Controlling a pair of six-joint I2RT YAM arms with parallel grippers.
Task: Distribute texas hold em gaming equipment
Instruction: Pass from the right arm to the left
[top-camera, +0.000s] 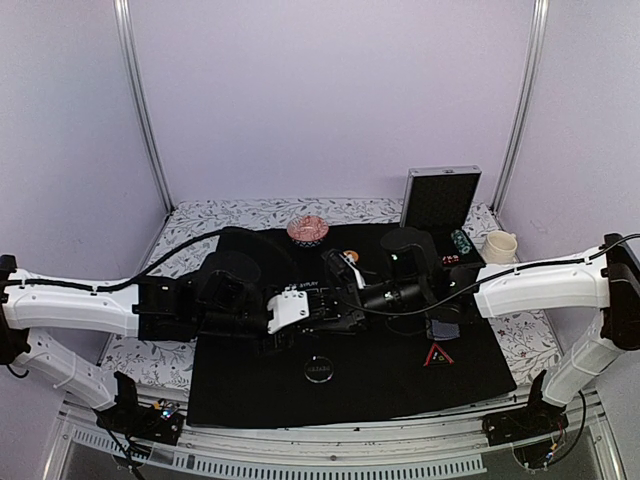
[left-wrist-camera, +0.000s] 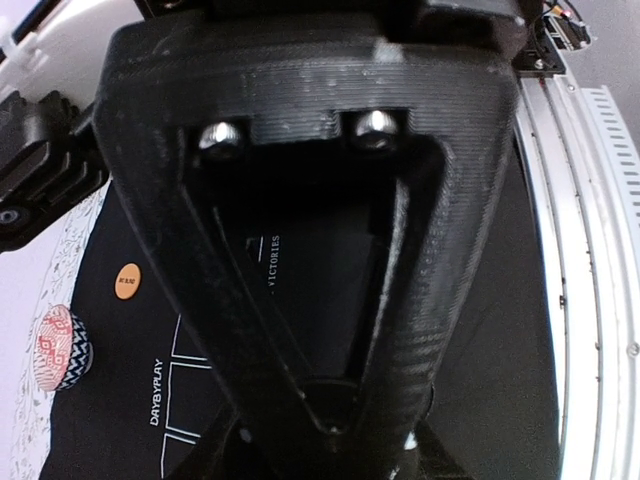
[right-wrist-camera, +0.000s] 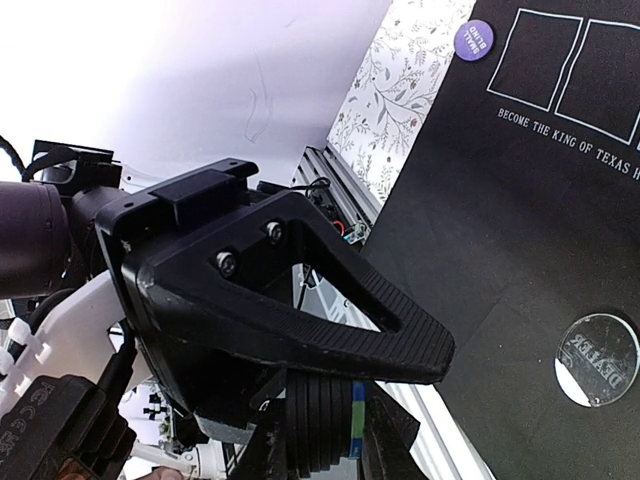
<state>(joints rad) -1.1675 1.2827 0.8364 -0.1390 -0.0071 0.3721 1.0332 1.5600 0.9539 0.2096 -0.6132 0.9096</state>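
While both arms reach inward over the black mat (top-camera: 400, 390), most of the poker equipment lies spread on its surface and one portion is carried. Right gripper (right-wrist-camera: 385, 385): the upper finger lies across a stack of chips (right-wrist-camera: 320, 430), dark discs with blue and green edge marks. The fingers appear clamped on the stack's rims, though the lower finger is mostly hidden. The stack sits well back from the fingertip, near the root of the finger. Left gripper (left-wrist-camera: 330, 415): the broad face of one finger fills the wrist view, so it cannot be told whether the fingers are apart or together, and nothing is seen in them. Chips are judged light, rigid and smooth-faced. A stack pinched across its rims may fan out or shed discs, so a hold centred along the stack is safest. The dealer button (right-wrist-camera: 597, 358) lies flat near the mat's front edge, well apart from either gripper. The orange button (left-wrist-camera: 128, 281) lies off to the side of the left finger, near a patterned bowl (left-wrist-camera: 60, 345). The blue button (right-wrist-camera: 474, 40) rests on the mat beside the flowered cloth. Such thin, stiff discs offer only their rims for a grasp. The red-edged triangle (top-camera: 438, 355) lies on the mat's right part, below the right arm.
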